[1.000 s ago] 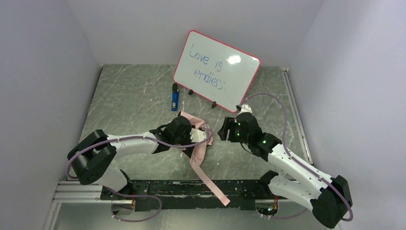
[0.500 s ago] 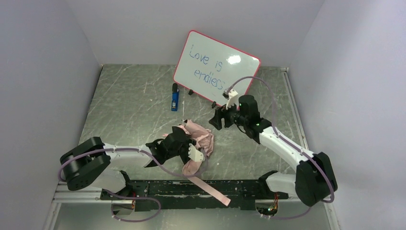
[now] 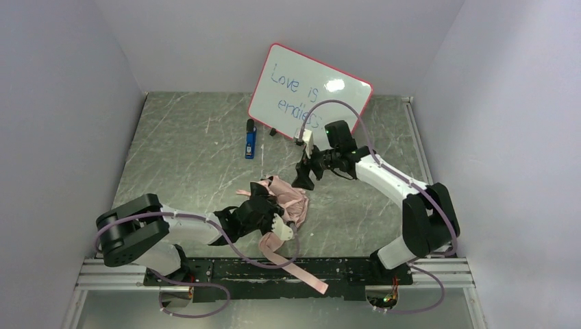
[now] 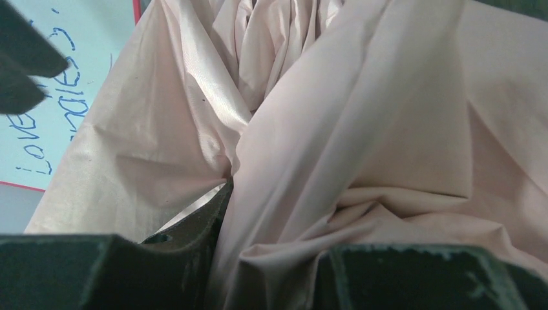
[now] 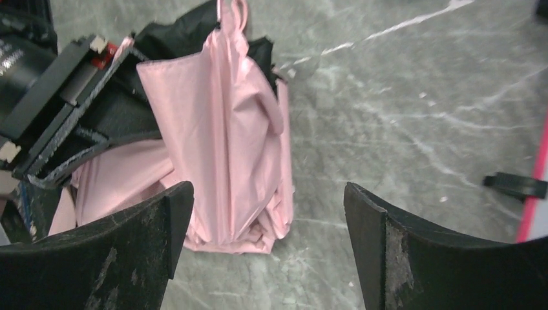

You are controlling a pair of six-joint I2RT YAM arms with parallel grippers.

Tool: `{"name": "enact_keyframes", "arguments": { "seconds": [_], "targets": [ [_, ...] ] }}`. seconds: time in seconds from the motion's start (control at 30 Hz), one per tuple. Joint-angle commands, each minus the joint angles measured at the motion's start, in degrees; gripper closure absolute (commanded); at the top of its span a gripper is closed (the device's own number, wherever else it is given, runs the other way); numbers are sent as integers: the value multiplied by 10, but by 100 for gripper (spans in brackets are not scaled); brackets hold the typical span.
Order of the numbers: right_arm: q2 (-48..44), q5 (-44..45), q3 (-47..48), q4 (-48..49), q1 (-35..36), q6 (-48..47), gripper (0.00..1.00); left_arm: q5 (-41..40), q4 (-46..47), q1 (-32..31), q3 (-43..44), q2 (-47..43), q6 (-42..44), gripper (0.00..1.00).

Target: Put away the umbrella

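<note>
Overhead view of a grey marbled table (image 3: 185, 144) with two white and black robot arms reaching in from the near edge. The pale pink umbrella (image 3: 293, 197) lies collapsed in a crumpled bundle on the table, slightly nearer the front edge than the middle, between the two arms. The left gripper (image 3: 273, 221) sits at the near-left side of the bundle, its jaws clamped on the pink fabric. In the left wrist view, folds of cloth fill the space between its two dark fingers (image 4: 97, 274). The right gripper (image 3: 305, 175) hangs just beyond the far-right side of the umbrella, tilted down toward it. In its own wrist view its fingers (image 5: 129, 252) stand wide apart with nothing held, and the umbrella is below and between them, apart from both. A long pink strip of fabric (image 3: 296, 266) trails from the bundle toward the front and crosses the black mounting rail (image 3: 226, 271). It cannot be told whether the strip is joined to the umbrella. A red-framed whiteboard (image 3: 308, 96) leans at the back of the table (blue handwriting on it begins "Love is"). A small blue and black object (image 3: 251, 141) lies just left of its lower edge, well apart from the umbrella.
</note>
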Motion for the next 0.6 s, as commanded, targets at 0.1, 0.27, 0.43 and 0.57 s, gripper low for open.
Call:
{"name": "enact_keyframes", "arguments": {
  "seconds": [0.1, 0.27, 0.43, 0.57],
  "targets": [
    [16, -41, -12, -63, 11, -78, 9, -2, 14, -13, 0, 21, 4, 95],
    [65, 1, -9, -59, 21, -85, 8, 0, 20, -19, -5, 20, 9, 95],
    [140, 35, 27, -101, 52, -104, 6, -5, 25, -24, -9, 21, 11, 95],
    [183, 58, 39, -121, 84, -107, 4, -6, 25, -26, -8, 23, 11, 95]
  ]
}}
